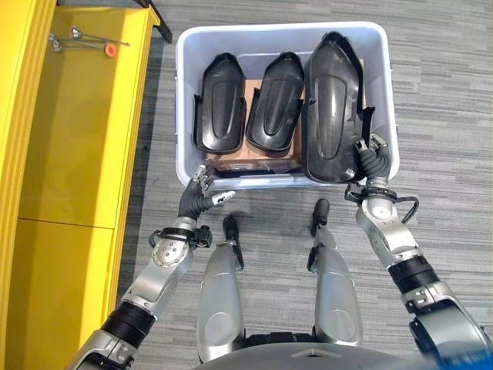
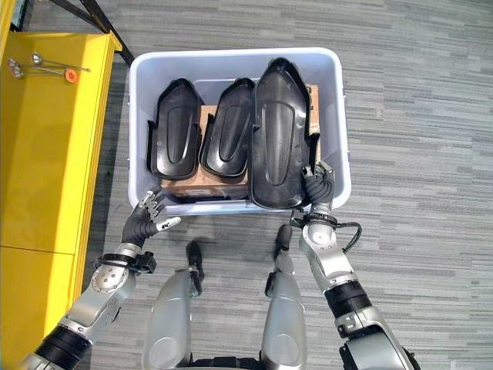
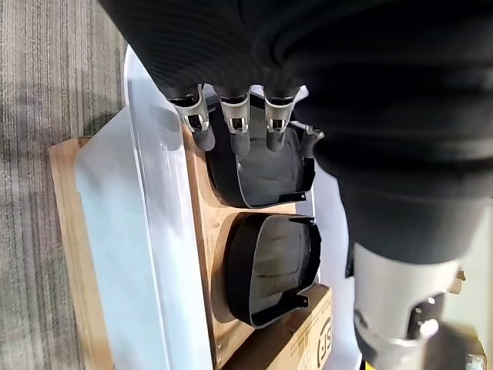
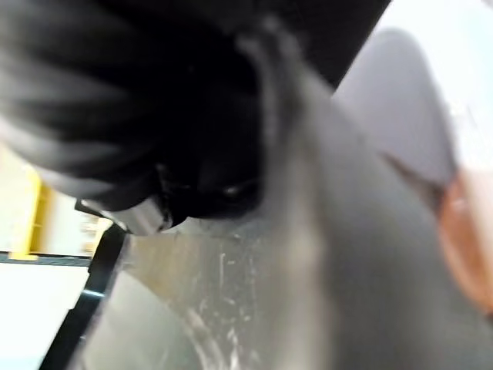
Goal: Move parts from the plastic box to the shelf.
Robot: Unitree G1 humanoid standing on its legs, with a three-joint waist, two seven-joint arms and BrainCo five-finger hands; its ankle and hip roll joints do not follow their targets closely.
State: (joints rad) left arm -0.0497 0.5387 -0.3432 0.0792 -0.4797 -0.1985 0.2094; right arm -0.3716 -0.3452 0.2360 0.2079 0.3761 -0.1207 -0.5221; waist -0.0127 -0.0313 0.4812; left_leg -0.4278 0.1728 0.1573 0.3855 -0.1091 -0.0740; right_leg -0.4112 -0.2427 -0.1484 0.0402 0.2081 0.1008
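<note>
- White plastic box (image 1: 185,92) sits on the grey carpet (image 1: 447,92), straight ahead of the robot.
- Three black moulded parts lie side by side in the box: a left part (image 1: 220,104), a middle part (image 1: 275,102) and a large part (image 1: 333,108) on the right.
- The large part is the longest, and its near end rises over the box's near wall.
- Brown cardboard (image 1: 254,162) shows beneath the parts at the near side of the box.
- The right hand (image 1: 370,158) is at the box's near right corner, against the lower right edge of the large part. Its wrist view is taken up by a dark surface close to the lens, and I cannot tell whether the fingers grip the part or only touch it.
- The left hand (image 2: 146,216) is just outside the box's near left corner, fingers spread and relaxed, thumb out to the side, holding nothing. In its wrist view the fingertips (image 3: 235,127) hang above the box's rim, with two of the parts beyond them.
- The yellow shelf (image 1: 77,154) stands to the robot's left, beside the box.
- On its top lie thin metal rods (image 1: 81,38) with an orange cap (image 1: 111,50) at one end.
</note>
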